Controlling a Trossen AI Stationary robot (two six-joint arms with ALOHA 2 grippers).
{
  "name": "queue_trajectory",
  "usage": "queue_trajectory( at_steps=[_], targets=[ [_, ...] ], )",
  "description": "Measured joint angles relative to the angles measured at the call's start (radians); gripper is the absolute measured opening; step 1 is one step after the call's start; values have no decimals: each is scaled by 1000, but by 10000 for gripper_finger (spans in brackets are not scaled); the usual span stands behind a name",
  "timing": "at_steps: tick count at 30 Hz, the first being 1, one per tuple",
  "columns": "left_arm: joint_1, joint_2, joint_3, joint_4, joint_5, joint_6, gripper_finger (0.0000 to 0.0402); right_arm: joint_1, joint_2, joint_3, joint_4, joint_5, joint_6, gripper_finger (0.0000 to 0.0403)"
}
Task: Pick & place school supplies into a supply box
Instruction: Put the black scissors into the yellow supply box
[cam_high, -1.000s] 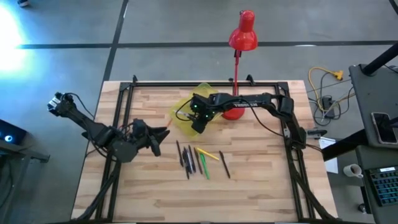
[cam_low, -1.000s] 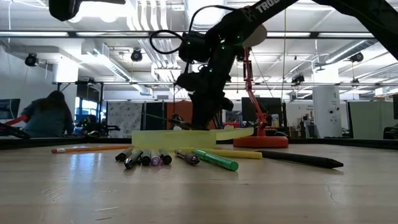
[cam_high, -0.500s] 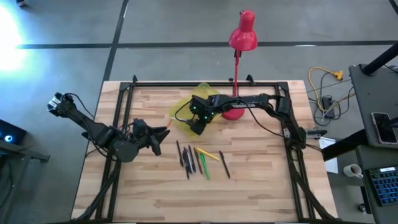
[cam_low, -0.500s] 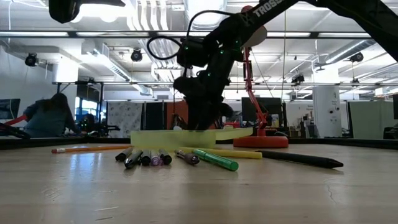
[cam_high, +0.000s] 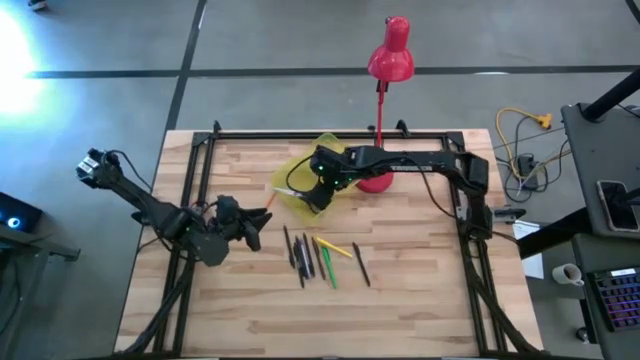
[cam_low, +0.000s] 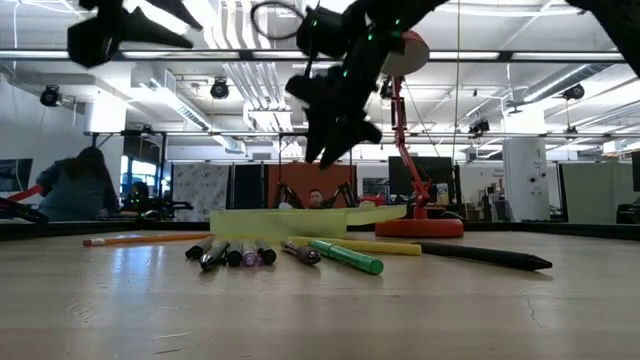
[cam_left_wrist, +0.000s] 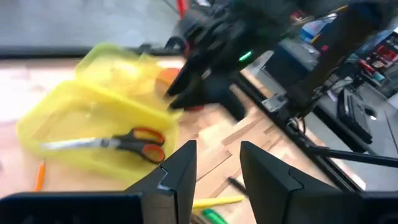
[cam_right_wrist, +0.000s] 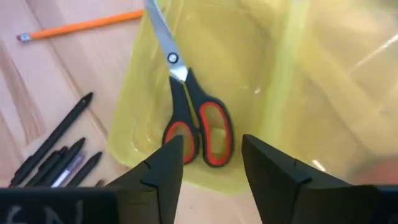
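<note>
My right end effector (cam_right_wrist: 205, 165) hangs open and empty above the box (cam_right_wrist: 261, 87). The scissors (cam_right_wrist: 189, 115) lie inside. My left end effector (cam_left_wrist: 214, 165), parted and empty, is moving down, left of the pens (cam_high: 305, 255).

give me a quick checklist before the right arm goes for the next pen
1. Scissors lying inside the supply box: ok, flat on its floor.
2. Right gripper empty and clear of the scissors: ok, fingers apart above the box, nothing between them.
3. Box lid open: ok, it lies folded back in the left wrist view.
4. Pens and pencils reachable on the table: ok, they lie in a loose row in front of the box, nothing on top of them.
5. Orange pencil accounted for: ok, on the wood beside the box, apart from the others.
6. Left gripper out of the way: ok, empty, fingers apart, left of the pens.
</note>
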Motion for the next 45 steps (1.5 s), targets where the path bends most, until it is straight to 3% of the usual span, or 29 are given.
queue_trajectory(
  at_steps=[7, 12, 15, 22, 28, 33, 37, 45],
  targets=[
    [34, 3, -132, -2, 95, -175, 108, 18, -72, -21, -57, 70, 39, 138],
    [120, 5, -180, -2, 206, -146, 108, 46, -106, -30, -94, 77, 43, 136],
    [201, 5, -171, 0, 315, -33, 108, 77, -129, -30, -160, 139, 42, 136],
    [404, 68, -24, -63, 480, 467, 108, 187, -198, -33, -353, 348, 35, 136],
    [532, 157, 45, -8, 750, 907, 108, 262, -275, -77, -385, 359, 122, 125],
    [577, 257, 100, -17, 783, 1122, 108, 350, -363, -146, -397, 404, 290, 103],
    [645, 364, 158, -44, 890, 1234, 108, 420, -440, -223, -399, 479, 448, 88],
    [787, 625, 343, -245, 969, 1403, 108, 511, -521, -408, -390, 491, 705, 69]
  ],
)
